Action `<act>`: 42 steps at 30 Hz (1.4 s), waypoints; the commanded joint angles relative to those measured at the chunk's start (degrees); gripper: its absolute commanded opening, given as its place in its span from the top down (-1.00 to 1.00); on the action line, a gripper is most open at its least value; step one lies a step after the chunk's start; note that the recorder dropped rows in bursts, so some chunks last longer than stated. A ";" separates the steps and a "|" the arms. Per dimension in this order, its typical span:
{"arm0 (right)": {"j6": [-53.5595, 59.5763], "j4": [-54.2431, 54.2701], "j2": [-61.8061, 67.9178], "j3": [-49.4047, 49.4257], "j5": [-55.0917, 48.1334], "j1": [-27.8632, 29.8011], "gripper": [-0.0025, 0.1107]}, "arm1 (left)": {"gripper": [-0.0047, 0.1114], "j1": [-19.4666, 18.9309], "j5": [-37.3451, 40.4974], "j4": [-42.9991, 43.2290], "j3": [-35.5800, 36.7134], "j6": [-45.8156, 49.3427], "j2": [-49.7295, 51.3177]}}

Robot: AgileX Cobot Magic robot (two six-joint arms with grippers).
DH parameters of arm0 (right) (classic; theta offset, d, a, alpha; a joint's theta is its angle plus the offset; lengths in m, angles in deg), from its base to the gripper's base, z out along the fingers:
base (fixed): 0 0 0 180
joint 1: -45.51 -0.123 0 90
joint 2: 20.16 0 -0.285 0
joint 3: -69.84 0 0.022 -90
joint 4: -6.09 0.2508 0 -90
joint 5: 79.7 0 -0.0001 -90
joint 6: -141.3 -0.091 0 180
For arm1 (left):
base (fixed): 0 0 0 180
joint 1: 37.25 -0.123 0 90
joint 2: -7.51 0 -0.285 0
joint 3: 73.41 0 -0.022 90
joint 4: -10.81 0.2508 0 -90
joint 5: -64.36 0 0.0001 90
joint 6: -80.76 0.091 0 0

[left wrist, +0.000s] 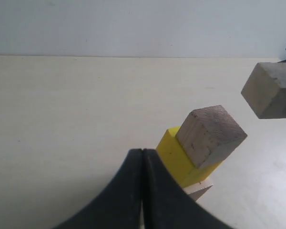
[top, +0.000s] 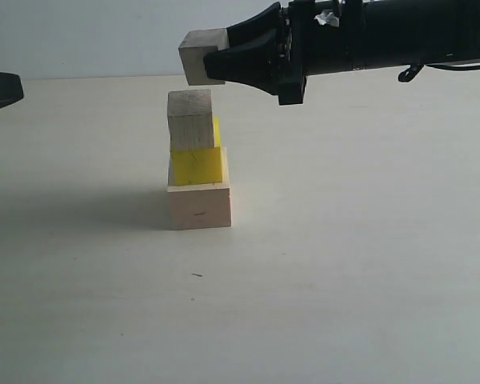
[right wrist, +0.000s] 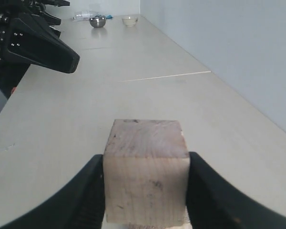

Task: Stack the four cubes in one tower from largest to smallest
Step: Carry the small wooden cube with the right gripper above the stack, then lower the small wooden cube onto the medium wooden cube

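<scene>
Front and centre, large cube sits flat on the table, the base of the tower. A faint mark shows on its near face, too small to read.

Over at the left edge, left gripper shows only its dark tip, hanging above the table and well apart from the tower. Its wrist view has the two fingers pressed tight together, nothing between them.

Back to the tower: yellow cube on the large one, medium cube on top, set a touch left so a yellow strip shows beside it.

Just above and slightly right, with clear air under it, small cube hangs pinched in the right gripper, fingers clamped on two opposite faces. That arm comes in level from the right edge, fingers pointing left.

Right of the tower the table lies open, and the wall runs along the far edge. Far down the table in the right wrist view stand two small bowls.
</scene>
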 commanded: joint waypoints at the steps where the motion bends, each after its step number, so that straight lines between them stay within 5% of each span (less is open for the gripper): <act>1: 1.26 1.04 -0.01 -0.62 -0.38 -0.16 0.96 | 0.92 -0.01 0.42 -0.24 0.34 0.26 -0.42; 21: 1.26 -2.62 3.99 -5.59 -4.78 -0.43 0.96 | 0.92 -0.01 2.33 -0.24 0.34 0.49 -0.42; 27: 1.26 -2.47 3.99 -5.67 5.84 -3.89 0.96 | 0.92 -0.01 2.20 -0.24 0.34 0.49 -0.42; 42: 1.26 -1.86 3.99 -5.71 8.22 -3.89 0.96 | 0.92 -0.01 1.94 -0.24 0.34 0.49 -0.42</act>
